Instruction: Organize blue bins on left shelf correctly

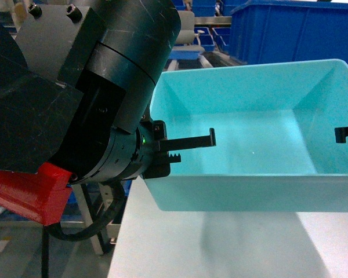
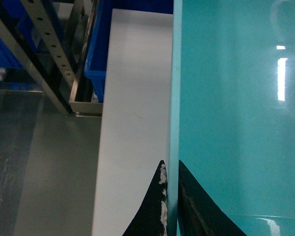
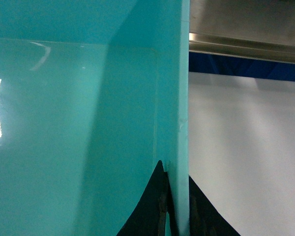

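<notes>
The light turquoise blue bin (image 1: 249, 116) hangs level over the white tabletop (image 1: 220, 249), empty inside. My left gripper (image 1: 188, 150) is shut on its left wall, one finger inside and one outside; the left wrist view shows the thin rim (image 2: 173, 98) pinched between the black fingers of that gripper (image 2: 172, 196). My right gripper (image 1: 347, 133) is shut on the right wall, and the right wrist view shows this gripper (image 3: 178, 201) clamping the rim (image 3: 184, 98). Steel posts of the left shelf (image 2: 54, 54) stand beyond the table's edge.
A large dark blue ribbed bin (image 1: 290, 29) stands close behind the turquoise one, with smaller blue bins (image 1: 206, 40) further back. Another dark blue bin (image 2: 101, 44) sits in the steel rack. A steel rail (image 3: 246, 46) runs past the table's far side. Grey floor (image 2: 39, 172) lies left.
</notes>
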{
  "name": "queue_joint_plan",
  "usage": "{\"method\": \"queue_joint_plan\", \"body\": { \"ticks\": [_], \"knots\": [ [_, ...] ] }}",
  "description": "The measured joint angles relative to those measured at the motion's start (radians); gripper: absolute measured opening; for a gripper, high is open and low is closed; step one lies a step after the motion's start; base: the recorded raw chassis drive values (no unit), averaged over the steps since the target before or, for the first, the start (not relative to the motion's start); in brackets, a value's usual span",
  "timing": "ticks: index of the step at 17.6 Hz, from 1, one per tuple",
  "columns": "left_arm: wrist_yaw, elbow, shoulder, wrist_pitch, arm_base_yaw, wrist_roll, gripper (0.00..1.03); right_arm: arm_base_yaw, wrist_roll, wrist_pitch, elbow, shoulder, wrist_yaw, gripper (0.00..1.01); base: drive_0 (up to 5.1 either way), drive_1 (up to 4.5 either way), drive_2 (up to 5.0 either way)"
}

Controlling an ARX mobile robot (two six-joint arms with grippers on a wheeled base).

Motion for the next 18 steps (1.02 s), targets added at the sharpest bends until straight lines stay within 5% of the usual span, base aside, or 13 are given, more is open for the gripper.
{"method": "queue_joint_plan", "body": {
  "ticks": [18],
  "knots": [
    [0.0,0.0,0.0,-0.002,0.0,0.001,0.02,0.0,0.0,-0.002,0.0,0.0,0.0,0.02,-5.0,2.46,2.5]
  ]
}}
